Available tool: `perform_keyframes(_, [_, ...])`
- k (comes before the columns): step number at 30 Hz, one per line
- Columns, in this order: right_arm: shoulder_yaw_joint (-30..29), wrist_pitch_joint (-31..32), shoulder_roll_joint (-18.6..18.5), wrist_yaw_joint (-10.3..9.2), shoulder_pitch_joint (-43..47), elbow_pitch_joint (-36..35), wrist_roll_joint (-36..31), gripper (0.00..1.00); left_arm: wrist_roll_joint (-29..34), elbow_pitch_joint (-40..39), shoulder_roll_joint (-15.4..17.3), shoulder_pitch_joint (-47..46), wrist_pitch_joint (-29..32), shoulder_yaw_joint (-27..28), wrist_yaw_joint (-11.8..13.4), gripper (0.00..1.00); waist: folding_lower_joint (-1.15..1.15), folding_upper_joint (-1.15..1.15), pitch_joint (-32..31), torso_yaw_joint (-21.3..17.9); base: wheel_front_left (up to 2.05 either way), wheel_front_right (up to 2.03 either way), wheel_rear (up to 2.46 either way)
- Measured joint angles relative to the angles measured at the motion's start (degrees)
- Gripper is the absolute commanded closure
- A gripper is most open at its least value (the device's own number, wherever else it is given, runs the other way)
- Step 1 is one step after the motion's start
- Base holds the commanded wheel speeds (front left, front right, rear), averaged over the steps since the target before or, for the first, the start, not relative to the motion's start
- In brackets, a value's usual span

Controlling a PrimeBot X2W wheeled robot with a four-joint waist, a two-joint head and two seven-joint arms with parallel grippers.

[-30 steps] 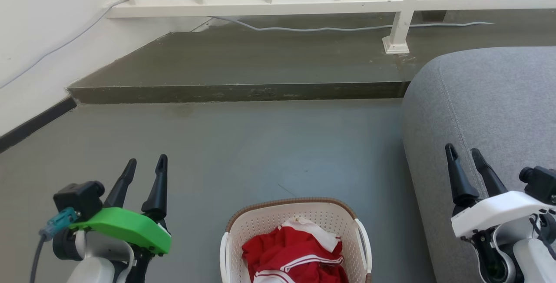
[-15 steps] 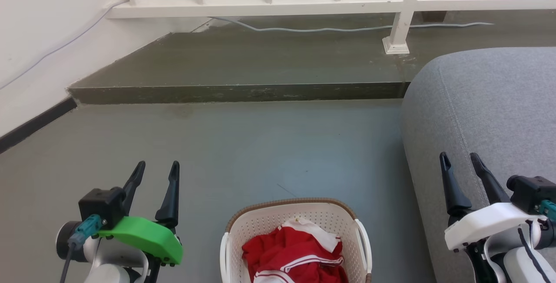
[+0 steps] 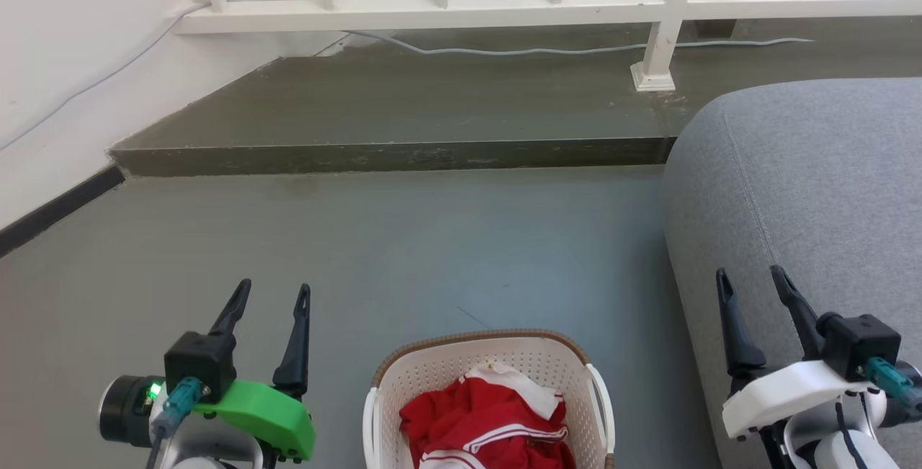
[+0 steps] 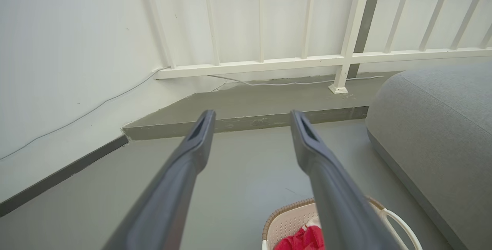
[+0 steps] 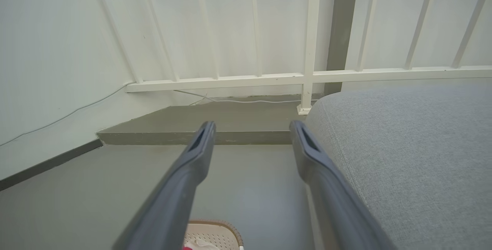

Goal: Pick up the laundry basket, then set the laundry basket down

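Where the grey floor [image 3: 432, 253] meets a raised step [image 3: 389, 155], a white railing [image 3: 432, 11] runs along the far side. Grey sofa [image 3: 814, 188] bulks at right. Laundry basket [image 3: 446, 368] sits on the floor, near centre, just left of the sofa, touched by neither arm. Left gripper [image 3: 275, 286] hovers to its left, fingers apart, empty. Right gripper [image 3: 748, 271] hangs over the sofa's near edge, fingers likewise apart. Red-and-white garment [image 3: 482, 418] lies bundled inside the basket.

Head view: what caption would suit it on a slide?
Two open jaws hover either side of a laundry basket holding red clothes, beside a grey sofa.
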Motion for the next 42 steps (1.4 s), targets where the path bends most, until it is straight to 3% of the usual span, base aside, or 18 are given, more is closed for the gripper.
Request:
perform_keyframes(6, [0.43, -1.20, 0.02, -0.52, 0.37, -0.36, -3.45, 0.00, 4.15, -1.21, 0.01, 0.14, 0.00, -0.64, 0.96, 0.00, 0.00, 0.00, -0.10, -0.12, 0.00, 0.00, 0.00])
perform_keyframes(31, [0.30, -1.46, 0.33, -0.42, 0.92, 0.38, -2.67, 0.00, 4.82, -2.40, -0.79, 1.35, 0.58, 0.43, 1.01, 0.00, 0.00, 0.00, 0.54, 0.12, 0.00, 0.00, 0.00])
perform_keyframes(42, [0.59, -0.81, 0.79, -0.22, -2.02, 0.08, -2.16, 0.00, 6.23, -4.83, -1.74, 0.74, 0.91, -0.66, 1.00, 0.00, 0.00, 0.00, 5.47, 0.19, 0.00, 0.00, 0.00])
